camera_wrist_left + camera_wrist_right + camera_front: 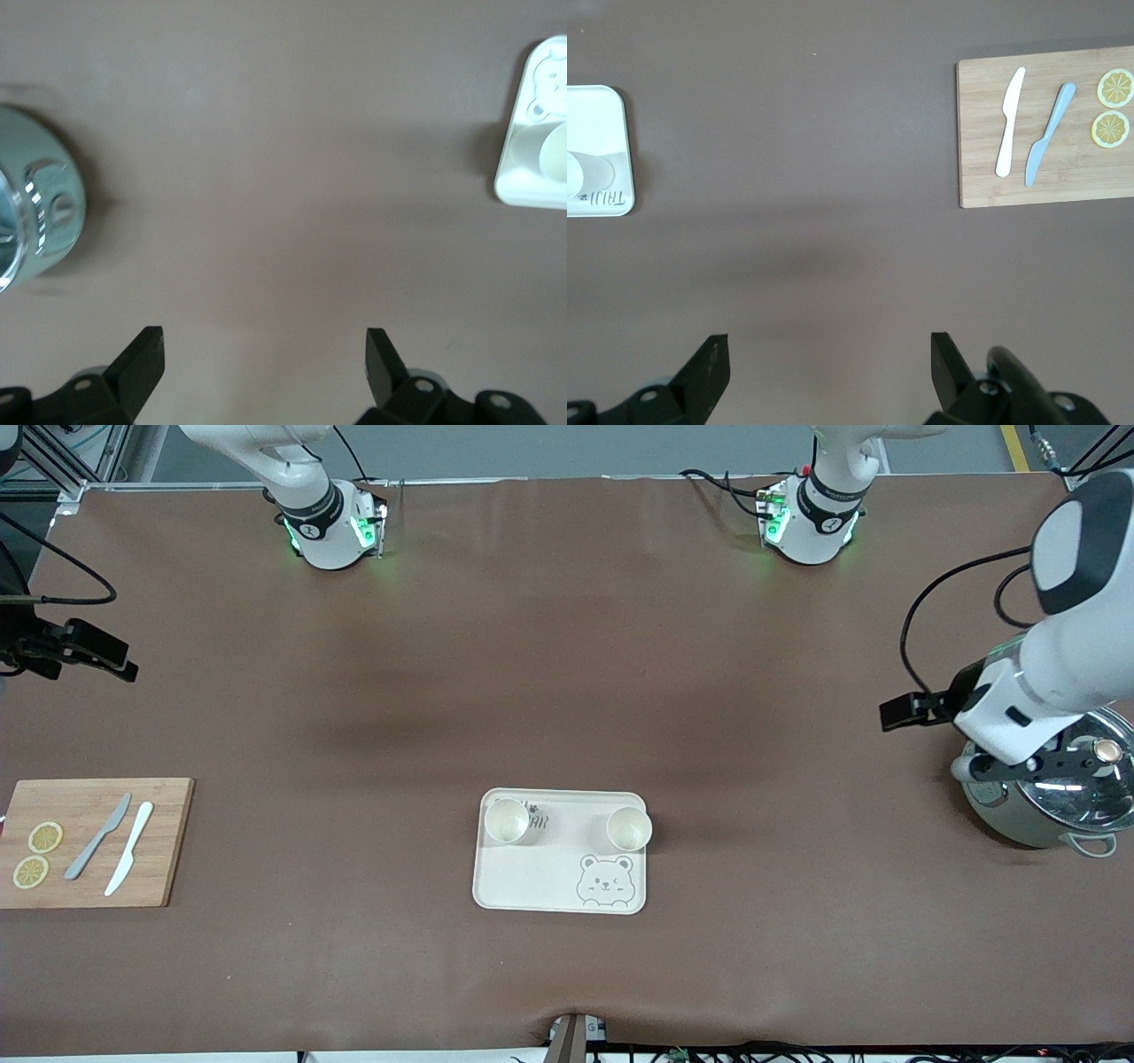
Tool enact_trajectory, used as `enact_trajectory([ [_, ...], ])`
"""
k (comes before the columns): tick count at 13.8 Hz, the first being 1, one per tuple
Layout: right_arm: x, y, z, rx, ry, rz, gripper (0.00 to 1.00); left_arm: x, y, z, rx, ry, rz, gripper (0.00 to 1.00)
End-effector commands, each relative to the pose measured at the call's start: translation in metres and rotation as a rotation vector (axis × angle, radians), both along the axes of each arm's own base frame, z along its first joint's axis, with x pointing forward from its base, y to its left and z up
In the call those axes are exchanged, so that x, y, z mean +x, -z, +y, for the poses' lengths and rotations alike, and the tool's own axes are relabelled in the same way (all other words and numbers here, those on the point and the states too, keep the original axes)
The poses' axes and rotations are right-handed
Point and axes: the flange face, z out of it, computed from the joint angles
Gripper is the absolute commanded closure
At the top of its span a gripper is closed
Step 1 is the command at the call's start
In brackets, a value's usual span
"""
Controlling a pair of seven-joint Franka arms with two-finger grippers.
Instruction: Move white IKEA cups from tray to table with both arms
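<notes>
Standing upright on the rectangular cream tray (532,877): two tapered white cups (507,820) (629,829).
Left gripper (264,363) and right gripper (829,365) are hovering over bare table, fingers apart, empty.

Even, soft overhead light; faint shadows on the table (567,691); both wrist views slightly blurred.

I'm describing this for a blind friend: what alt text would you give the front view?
Two white cups stand on a cream bear-printed tray in the middle of a brown table. The left gripper hangs open over bare table beside a steel pot at one end; the right gripper waits open above the other end, near a cutting board holding two knives and lemon slices.
</notes>
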Motion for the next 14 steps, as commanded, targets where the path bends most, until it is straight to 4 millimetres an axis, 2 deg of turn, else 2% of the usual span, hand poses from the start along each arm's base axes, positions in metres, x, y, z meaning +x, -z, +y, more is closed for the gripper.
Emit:
enact_trajectory([
  [1,0.004,-0.003,0.0,0.014,0.001,0.0,0.0,0.026,0.038,-0.013,-0.048,-0.045,-0.009,0.0],
  [2,0.007,0.004,0.001,0.012,0.0,0.014,0.0,0.032,0.054,-0.017,-0.049,-0.075,-0.007,0.0],
  [4,0.02,0.032,-0.002,-0.007,-0.006,0.062,0.0,0.039,0.08,-0.045,-0.048,-0.109,-0.014,0.0],
  [5,0.024,0.04,-0.004,-0.009,-0.002,0.071,0.0,0.042,0.092,-0.061,-0.048,-0.139,-0.026,0.0],
  [6,0.028,0.047,-0.005,-0.01,0.0,0.081,0.0,0.041,0.098,-0.081,-0.049,-0.165,-0.036,0.0],
  [7,0.035,0.066,-0.006,-0.012,0.001,0.114,0.0,0.042,0.107,-0.095,-0.049,-0.189,-0.046,0.0],
  [9,0.039,0.073,-0.012,-0.013,0.012,0.119,0.0,0.04,0.121,-0.124,-0.052,-0.19,-0.06,0.0],
  [10,0.043,0.082,-0.013,-0.014,0.013,0.122,0.0,0.039,0.124,-0.138,-0.057,-0.175,-0.075,0.0],
  [11,0.051,0.098,-0.014,-0.01,0.019,0.127,0.0,0.037,0.133,-0.155,-0.063,-0.159,-0.084,0.0],
  [14,0.077,0.141,0.002,-0.003,0.016,0.101,0.0,0.037,0.15,-0.179,-0.078,-0.193,-0.111,0.0],
])
